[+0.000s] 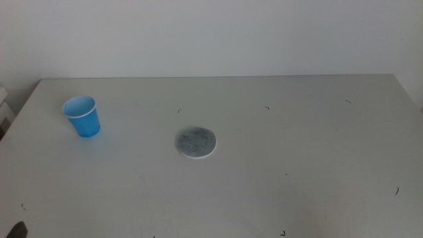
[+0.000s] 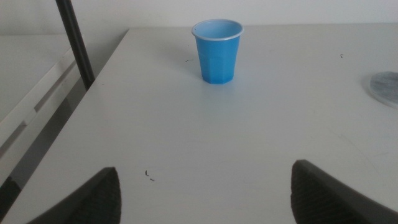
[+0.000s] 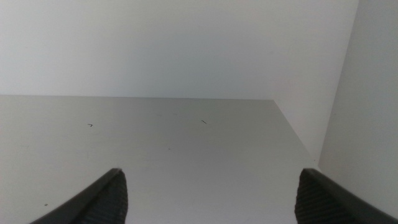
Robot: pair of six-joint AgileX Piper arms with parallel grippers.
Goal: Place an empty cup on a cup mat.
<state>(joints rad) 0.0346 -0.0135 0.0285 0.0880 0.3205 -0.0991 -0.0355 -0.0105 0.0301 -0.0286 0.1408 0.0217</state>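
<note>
The blue cup (image 1: 82, 116) stands upright and empty at the table's far left; it also shows in the left wrist view (image 2: 217, 50). The grey cup mat (image 1: 195, 142) lies flat near the table's middle, apart from the cup; its edge shows in the left wrist view (image 2: 387, 88). My left gripper (image 2: 205, 193) is open and empty, low near the table's front left corner, facing the cup from a distance; a dark bit of it (image 1: 20, 230) shows at the middle view's bottom left. My right gripper (image 3: 211, 196) is open and empty, out of the middle view, facing bare table and wall.
The white table (image 1: 297, 152) has a few small dark specks. Its left edge (image 2: 93, 87) runs beside a dark pole (image 2: 74, 40). A white wall (image 1: 211, 33) stands behind the table, and another wall (image 3: 367, 93) stands beside its right edge.
</note>
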